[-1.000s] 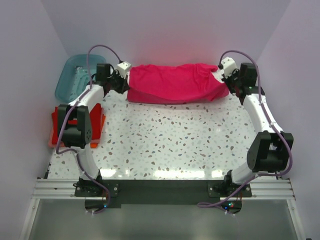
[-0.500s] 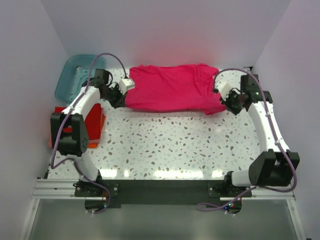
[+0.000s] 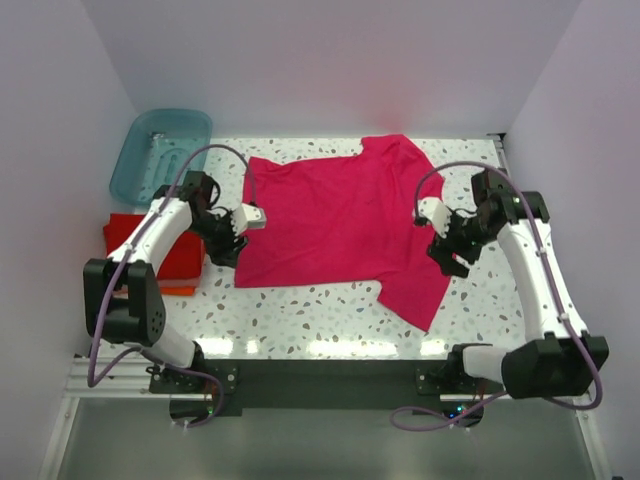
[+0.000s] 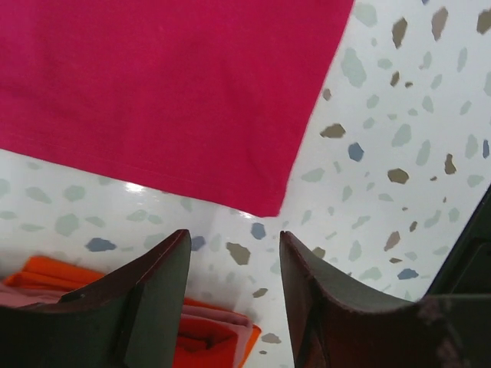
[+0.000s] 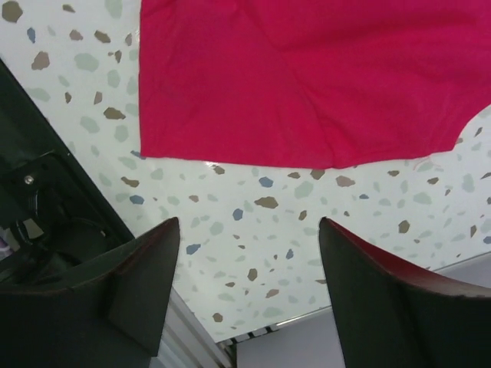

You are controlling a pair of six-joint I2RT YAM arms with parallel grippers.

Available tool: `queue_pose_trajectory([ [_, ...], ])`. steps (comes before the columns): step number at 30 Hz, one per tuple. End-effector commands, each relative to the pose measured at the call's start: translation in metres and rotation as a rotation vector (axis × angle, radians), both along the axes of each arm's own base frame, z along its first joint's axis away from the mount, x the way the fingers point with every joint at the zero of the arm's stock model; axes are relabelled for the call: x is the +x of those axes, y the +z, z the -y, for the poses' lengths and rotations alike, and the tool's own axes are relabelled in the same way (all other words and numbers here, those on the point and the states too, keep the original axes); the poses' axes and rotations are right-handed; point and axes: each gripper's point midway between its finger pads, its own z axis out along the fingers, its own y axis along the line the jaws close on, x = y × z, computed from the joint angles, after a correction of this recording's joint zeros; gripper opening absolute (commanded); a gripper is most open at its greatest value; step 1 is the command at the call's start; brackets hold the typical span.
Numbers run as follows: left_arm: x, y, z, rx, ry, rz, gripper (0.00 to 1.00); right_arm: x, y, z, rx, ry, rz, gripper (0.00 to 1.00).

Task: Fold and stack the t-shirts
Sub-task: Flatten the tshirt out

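T-shirts, three counted. Item one: one magenta-pink t-shirt, spread flat and unfolded across the middle of the desk. Its straight hem is on the left, one sleeve points to the far side and the other to the near right. Items two and three: one red folded t-shirt lying on one orange folded t-shirt, stacked at the left edge of the desk, with only a strip of the orange showing at the near side. Whether further layers lie between them cannot be told. Containers, one: a teal tub at the far left corner, beyond the folded stack. Arms, two. The left end effector hangs just beside the hem's near left corner, between the stack and the spread shirt. In the left wrist view its two fingers stand moderately apart with nothing between them, only speckled desk and part of the folded stack below, and the shirt's corner lies just past the tips. The right end effector hangs over the right side of the shirt, above the near sleeve. In the right wrist view its two fingers are spread wide and hold nothing, with the cloth edge lying clear beyond them.
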Motion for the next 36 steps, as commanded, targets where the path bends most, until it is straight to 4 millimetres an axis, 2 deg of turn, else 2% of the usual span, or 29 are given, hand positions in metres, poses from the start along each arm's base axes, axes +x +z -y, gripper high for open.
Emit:
queue_pose_trajectory([
  [1, 0.040, 0.033, 0.012, -0.071, 0.002, 0.120, 0.55, 0.025, 0.001, -0.009, 0.056, -0.107, -0.085, 0.68],
  [2, 0.050, 0.036, 0.017, -0.095, 0.035, 0.130, 0.55, 0.036, -0.002, -0.007, 0.053, -0.174, -0.098, 0.65],
  [3, 0.059, 0.036, 0.020, -0.108, 0.061, 0.136, 0.55, 0.056, -0.014, -0.007, 0.049, -0.210, -0.102, 0.61],
  [4, 0.069, 0.032, 0.021, -0.113, 0.090, 0.128, 0.55, 0.066, -0.021, -0.004, 0.036, -0.248, -0.112, 0.53],
  [5, 0.083, 0.032, 0.023, -0.128, 0.139, 0.144, 0.55, 0.076, -0.026, -0.002, 0.031, -0.312, -0.115, 0.50],
  [6, 0.093, 0.027, 0.020, -0.112, 0.176, 0.152, 0.54, 0.091, -0.032, 0.004, 0.002, -0.342, -0.085, 0.48],
  [9, 0.123, 0.005, 0.017, -0.088, 0.283, 0.142, 0.52, 0.115, -0.072, 0.017, -0.074, -0.432, -0.135, 0.39],
  [11, 0.130, -0.006, 0.016, -0.078, 0.325, 0.108, 0.51, 0.120, -0.085, 0.025, -0.116, -0.469, -0.145, 0.36],
  [12, 0.130, -0.018, 0.016, -0.066, 0.337, 0.075, 0.50, 0.127, -0.091, 0.031, -0.143, -0.485, -0.122, 0.35],
  [14, 0.129, -0.031, 0.015, -0.053, 0.367, 0.036, 0.50, 0.129, -0.108, 0.039, -0.182, -0.506, -0.131, 0.34],
  [18, 0.112, -0.066, 0.008, 0.019, 0.399, -0.044, 0.48, 0.117, -0.135, 0.052, -0.273, -0.510, -0.179, 0.32],
  [20, 0.105, -0.073, 0.004, 0.044, 0.411, -0.053, 0.47, 0.102, -0.148, 0.060, -0.325, -0.492, -0.209, 0.30],
  [21, 0.096, -0.079, 0.000, 0.068, 0.418, -0.068, 0.46, 0.089, -0.156, 0.062, -0.345, -0.472, -0.240, 0.29],
  [25, 0.069, -0.084, -0.009, 0.113, 0.426, -0.101, 0.45, 0.049, -0.165, 0.068, -0.401, -0.419, -0.332, 0.25],
  [29, 0.043, -0.076, -0.015, 0.142, 0.422, -0.118, 0.43, 0.000, -0.153, 0.057, -0.352, -0.352, -0.447, 0.17],
  [31, 0.030, -0.073, -0.017, 0.152, 0.407, -0.140, 0.43, -0.013, -0.138, 0.053, -0.325, -0.311, -0.451, 0.13],
  [32, 0.027, -0.068, -0.015, 0.140, 0.396, -0.144, 0.43, -0.025, -0.130, 0.041, -0.265, -0.288, -0.499, 0.12],
  [35, 0.032, -0.045, -0.004, 0.073, 0.363, -0.123, 0.46, -0.020, -0.102, 0.030, -0.186, -0.254, -0.479, 0.15],
  [36, 0.046, -0.031, 0.001, 0.039, 0.357, -0.082, 0.48, -0.006, -0.089, 0.021, -0.123, -0.240, -0.438, 0.17],
])
